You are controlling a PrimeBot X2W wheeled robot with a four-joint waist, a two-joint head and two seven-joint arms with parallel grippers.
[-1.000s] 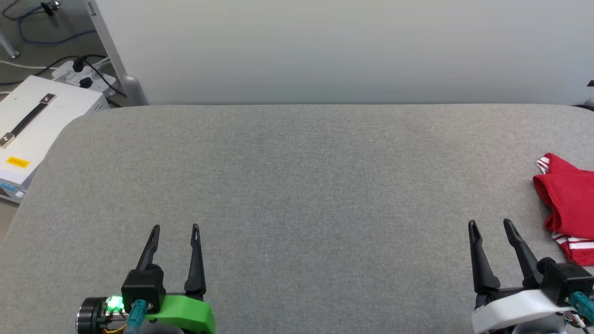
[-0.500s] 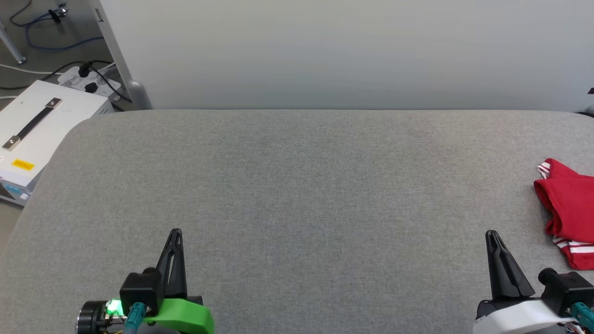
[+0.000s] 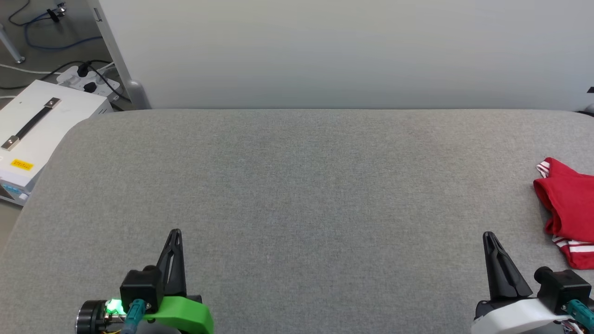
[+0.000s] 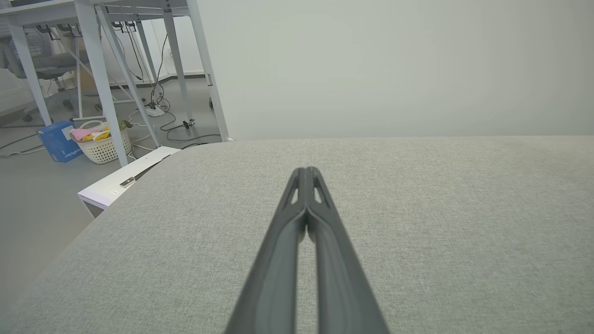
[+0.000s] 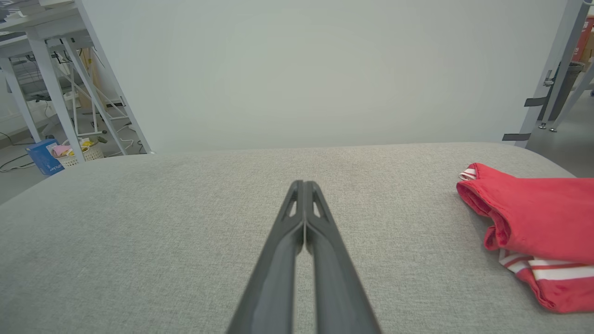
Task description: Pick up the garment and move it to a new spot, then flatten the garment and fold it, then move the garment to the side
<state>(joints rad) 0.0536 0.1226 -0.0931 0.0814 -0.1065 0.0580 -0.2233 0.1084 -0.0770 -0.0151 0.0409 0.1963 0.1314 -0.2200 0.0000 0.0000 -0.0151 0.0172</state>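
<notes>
Two pairs of dark fingers are pressed tip to tip with nothing between them: the left fingers [image 3: 172, 260] rise from a green mount at the lower left of the head view, the right fingers [image 3: 499, 269] from a white mount at the lower right. Each wrist view shows its own pair meeting in a single point over the grey fabric counter [image 3: 297, 185]. The garment [image 3: 568, 204], red with red-and-white striped trim, lies folded in a compact bundle at the counter's right edge, to the right of the right fingers and apart from them; its lettering is hidden in the folds. A pale wall panel [image 3: 343, 51] stands behind the far edge of the counter. Beyond the counter's left corner a white case with a black handle [image 3: 32, 120] sits on the floor beside a power strip [image 3: 86, 79] with cables plugged in, and farther off the left wrist view shows a white basket [image 4: 102, 144] under metal table legs.
</notes>
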